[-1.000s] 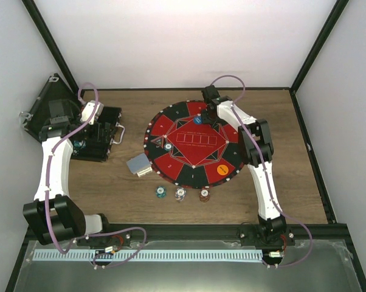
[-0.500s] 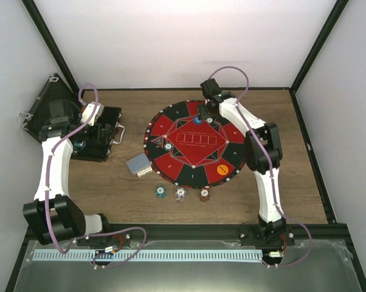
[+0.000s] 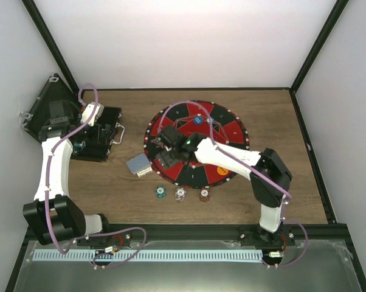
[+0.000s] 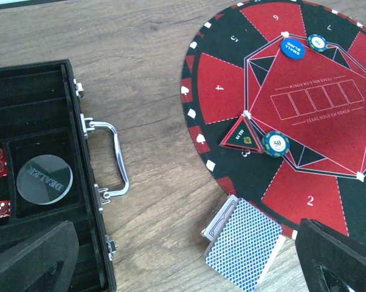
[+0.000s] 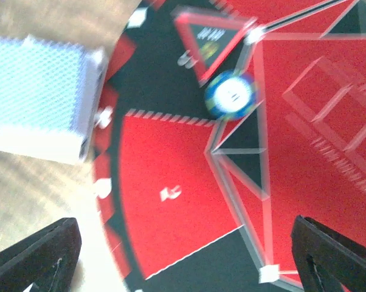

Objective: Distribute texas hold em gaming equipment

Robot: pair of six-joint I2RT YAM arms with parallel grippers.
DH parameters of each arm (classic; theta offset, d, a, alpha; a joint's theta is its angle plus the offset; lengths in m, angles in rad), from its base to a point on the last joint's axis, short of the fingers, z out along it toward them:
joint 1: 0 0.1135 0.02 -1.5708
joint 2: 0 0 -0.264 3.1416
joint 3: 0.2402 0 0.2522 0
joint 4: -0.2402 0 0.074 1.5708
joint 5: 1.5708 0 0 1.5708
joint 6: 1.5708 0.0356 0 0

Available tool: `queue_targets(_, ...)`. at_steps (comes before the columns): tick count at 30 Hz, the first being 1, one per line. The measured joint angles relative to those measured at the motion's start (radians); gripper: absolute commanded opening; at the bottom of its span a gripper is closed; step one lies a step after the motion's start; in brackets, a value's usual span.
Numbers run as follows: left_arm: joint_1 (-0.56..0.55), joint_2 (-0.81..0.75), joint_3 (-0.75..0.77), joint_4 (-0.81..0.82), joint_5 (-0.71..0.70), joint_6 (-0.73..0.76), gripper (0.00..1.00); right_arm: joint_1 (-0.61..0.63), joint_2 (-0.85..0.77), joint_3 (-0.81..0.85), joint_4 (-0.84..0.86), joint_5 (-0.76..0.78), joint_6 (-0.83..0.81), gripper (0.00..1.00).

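Poker chip marked 50 (image 5: pixel 231 95) lies on the round mat (image 5: pixel 171 182) left of centre, card deck (image 5: pixel 40 91) just off its edge; right end effector (image 5: pixel 183 243) has swung there from the far rim, wide and empty, so next pickup looks due; left end effector (image 4: pixel 186 243) wide too.

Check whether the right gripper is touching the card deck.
Apart. The right wrist view shows the right gripper hovering open, clear of the card deck.
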Motion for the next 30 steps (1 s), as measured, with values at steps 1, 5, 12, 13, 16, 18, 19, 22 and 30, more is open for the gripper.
queue_targets(1, 0.000, 0.000, 0.000, 0.000, 0.000, 0.000, 1.00, 0.026, 0.000, -0.021, 0.002, -0.005, 0.007, 0.97)
queue_targets(5, 0.002, 0.000, 0.000, 0.000, 0.000, 0.001, 1.00, 0.131, 0.001, -0.099, 0.002, -0.033, 0.040, 0.97)
queue_targets(12, 0.002, 0.000, 0.000, 0.000, 0.000, 0.001, 1.00, 0.243, 0.042, -0.111, 0.011, -0.090, 0.070, 0.95)
queue_targets(13, 0.002, 0.000, 0.000, 0.000, 0.000, 0.001, 1.00, 0.247, 0.047, -0.112, 0.012, -0.094, 0.071, 0.94)
queue_targets(16, 0.002, 0.000, 0.000, 0.000, 0.000, 0.002, 1.00, 0.254, 0.068, -0.111, 0.015, -0.109, 0.074, 0.90)
queue_targets(18, 0.002, 0.000, 0.000, 0.000, -0.001, 0.002, 1.00, 0.261, 0.081, -0.111, 0.016, -0.113, 0.074, 0.86)
queue_targets(19, 0.002, 0.000, 0.000, 0.000, -0.001, 0.002, 1.00, 0.264, 0.088, -0.111, 0.016, -0.114, 0.074, 0.84)
queue_targets(22, 0.002, 0.000, 0.000, 0.000, -0.001, 0.002, 1.00, 0.280, 0.115, -0.112, 0.017, -0.119, 0.077, 0.79)
queue_targets(30, 0.002, 0.000, 0.000, 0.000, -0.001, 0.002, 1.00, 0.303, 0.138, -0.111, 0.015, -0.109, 0.080, 0.67)
